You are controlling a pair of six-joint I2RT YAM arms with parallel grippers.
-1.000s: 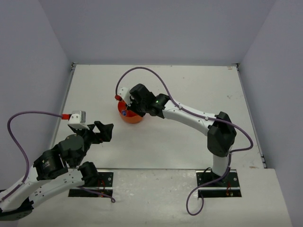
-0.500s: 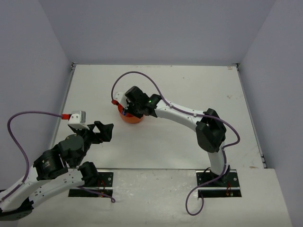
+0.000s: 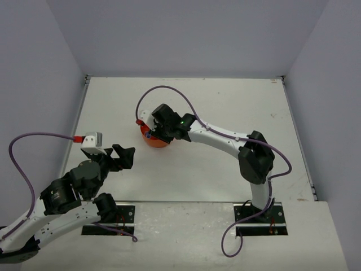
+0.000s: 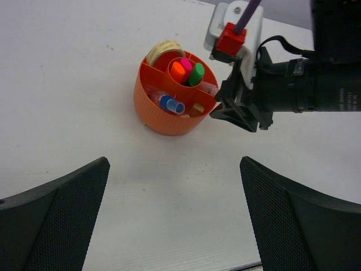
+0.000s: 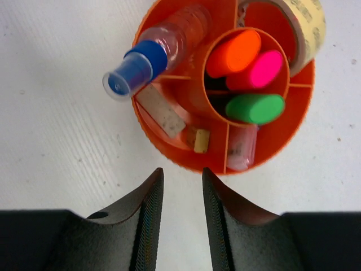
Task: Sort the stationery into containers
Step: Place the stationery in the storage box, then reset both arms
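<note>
The orange organiser (image 5: 169, 153) stands on the white table, seen too in the top view (image 3: 155, 141) and the left wrist view (image 4: 163, 116). Its central well holds orange (image 5: 234, 52), pink (image 5: 260, 69) and green (image 5: 255, 108) highlighters. Outer compartments hold a beige tape ring (image 5: 307, 25), a clear blue-capped tube (image 5: 146, 59), a grey block (image 5: 162, 116), a tan block (image 5: 201, 140) and a pink capsule (image 5: 241, 148). My right gripper (image 5: 182, 172) hovers over the organiser's near rim, open by a narrow gap with nothing between its fingers. My left gripper (image 4: 174, 164) is wide open, well short of the organiser.
The right arm (image 3: 225, 138) reaches across the middle of the table to the organiser. The left arm (image 3: 84, 180) is folded near its base at the table's near left. Grey walls close off the left, back and right sides.
The right arm's wrist has shifted a little to the left over the organiser and its elbow has swung. The left arm has not moved.
</note>
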